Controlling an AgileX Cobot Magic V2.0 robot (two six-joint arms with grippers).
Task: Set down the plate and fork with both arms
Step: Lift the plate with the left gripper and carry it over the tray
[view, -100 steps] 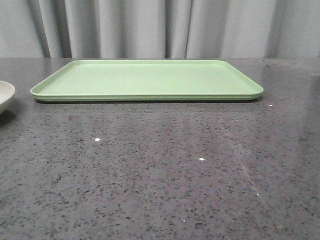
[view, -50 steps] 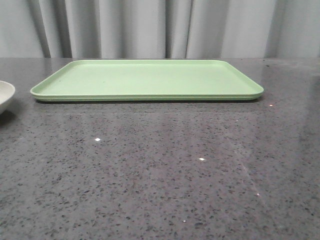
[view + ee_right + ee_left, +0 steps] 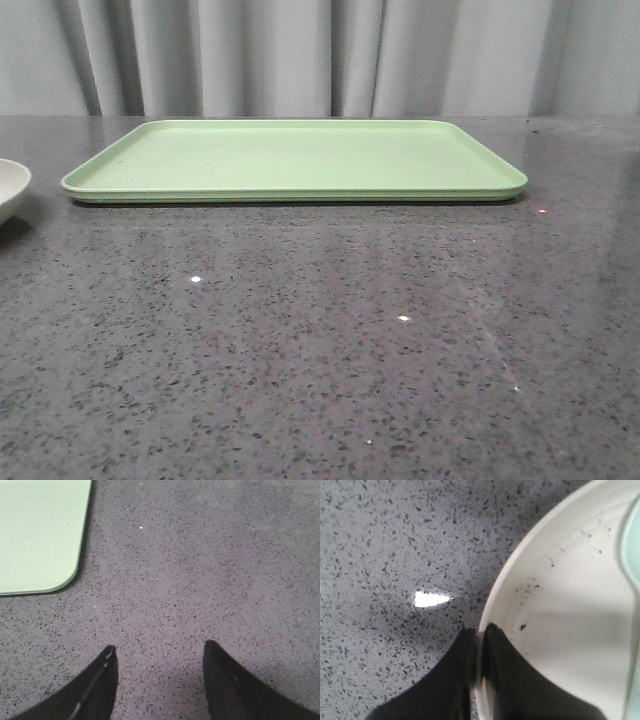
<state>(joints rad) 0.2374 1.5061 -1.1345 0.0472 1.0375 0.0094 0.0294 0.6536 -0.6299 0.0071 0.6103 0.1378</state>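
The cream-white plate (image 3: 10,188) sits at the far left edge of the front view, on the grey table, only its right part showing. In the left wrist view the plate (image 3: 570,605) fills the frame's right side, with dark specks and a pale blue mark at its edge. My left gripper (image 3: 480,632) is shut on the plate's rim, one finger inside and one outside. My right gripper (image 3: 157,652) is open and empty over bare table, beside the tray's corner. The yellow fork is out of view. Neither arm shows in the front view.
A rectangular light green tray (image 3: 295,160) lies flat at the back middle of the speckled grey table; its corner shows in the right wrist view (image 3: 40,535). Grey curtains hang behind the table.
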